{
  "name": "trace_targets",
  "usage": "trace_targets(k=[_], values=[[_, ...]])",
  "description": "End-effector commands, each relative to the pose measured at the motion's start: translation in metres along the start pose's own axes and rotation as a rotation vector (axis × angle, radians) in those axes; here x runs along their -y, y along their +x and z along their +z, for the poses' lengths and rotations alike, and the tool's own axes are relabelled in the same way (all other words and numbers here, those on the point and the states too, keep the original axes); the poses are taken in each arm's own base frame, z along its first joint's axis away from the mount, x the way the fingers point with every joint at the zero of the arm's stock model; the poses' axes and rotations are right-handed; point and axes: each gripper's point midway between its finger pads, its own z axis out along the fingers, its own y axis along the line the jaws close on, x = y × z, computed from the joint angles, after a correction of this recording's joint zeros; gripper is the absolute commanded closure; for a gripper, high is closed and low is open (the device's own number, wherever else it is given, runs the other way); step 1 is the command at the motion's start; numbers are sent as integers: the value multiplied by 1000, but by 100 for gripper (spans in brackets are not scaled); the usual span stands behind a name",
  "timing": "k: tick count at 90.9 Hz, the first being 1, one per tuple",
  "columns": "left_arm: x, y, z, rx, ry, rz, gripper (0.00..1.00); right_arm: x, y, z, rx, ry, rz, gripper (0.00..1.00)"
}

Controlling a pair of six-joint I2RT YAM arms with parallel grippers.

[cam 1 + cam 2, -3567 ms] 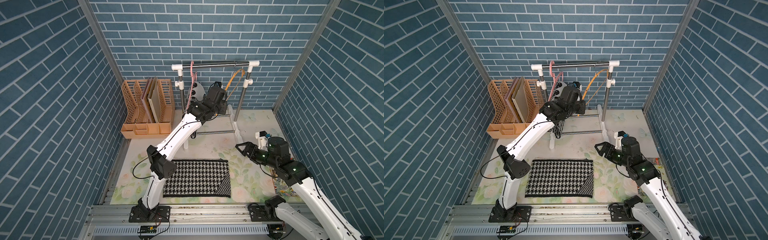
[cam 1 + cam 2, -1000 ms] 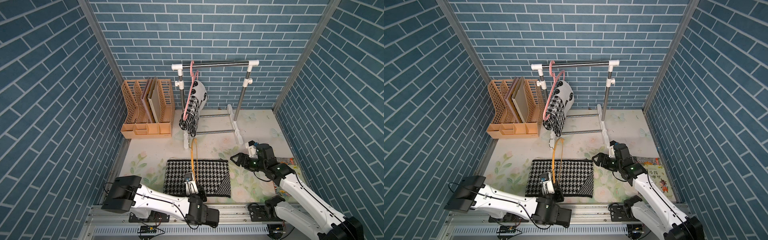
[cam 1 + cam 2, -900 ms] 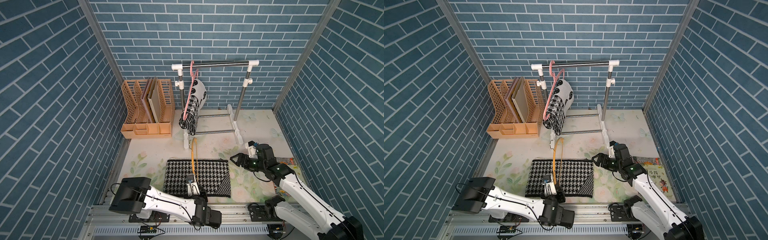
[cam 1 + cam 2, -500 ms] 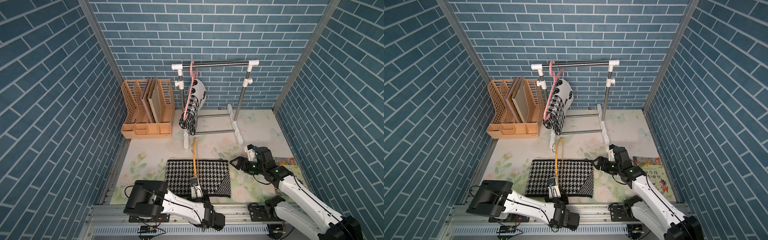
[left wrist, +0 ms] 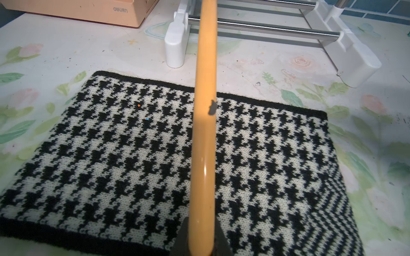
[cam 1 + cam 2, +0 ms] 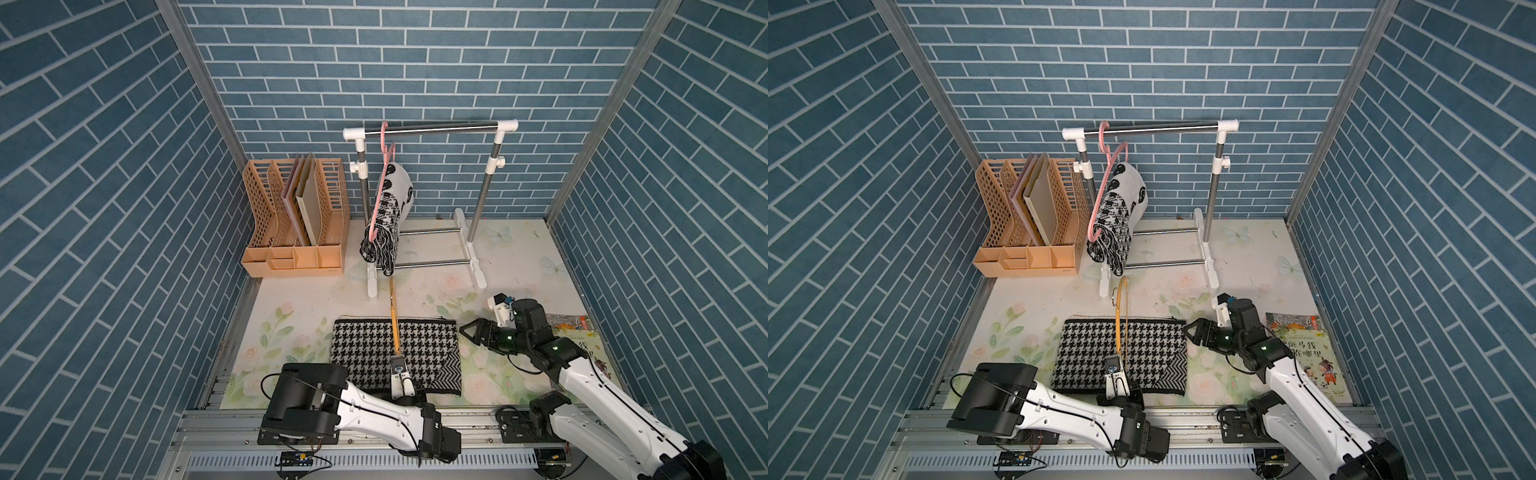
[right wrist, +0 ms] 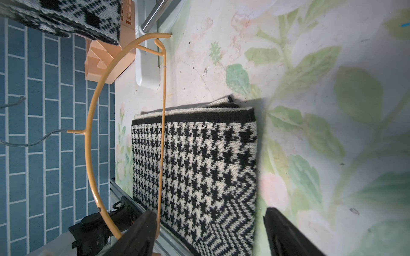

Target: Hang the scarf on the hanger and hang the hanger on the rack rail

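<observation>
Pinches the orange hanger (image 6: 393, 316) in the left gripper (image 6: 397, 365), upright over the houndstooth scarf (image 6: 361, 353) — folded flat on the floral mat (image 6: 291, 316). Shows the right gripper (image 6: 469, 332) spread wide, just beside the scarf's edge.

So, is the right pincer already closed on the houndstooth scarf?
No, the right pincer stands open beside the houndstooth scarf, which lies flat.

houndstooth scarf (image 6: 361, 353) folded flat; orange hanger (image 6: 393, 320) upright above it
</observation>
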Motion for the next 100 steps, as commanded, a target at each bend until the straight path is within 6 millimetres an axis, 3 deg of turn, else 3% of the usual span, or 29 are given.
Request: trace_targets(k=[1,18,42,77,87,100], values=[[-20,80,-122,-161,374,-162,100,-1,4,0,-15,-19,5,20],[-24,78,-129,-177,426,-181,100,5,12,7,-53,-17,19,22],[-29,74,-129,-210,470,-203,100,26,45,30,-178,11,42,29],[-32,92,-134,-269,499,-190,100,41,74,64,-279,65,50,29],[-33,91,-133,-272,505,-192,100,43,77,70,-293,80,66,31],[-34,91,-133,-275,511,-195,100,41,74,73,-285,82,71,41]])
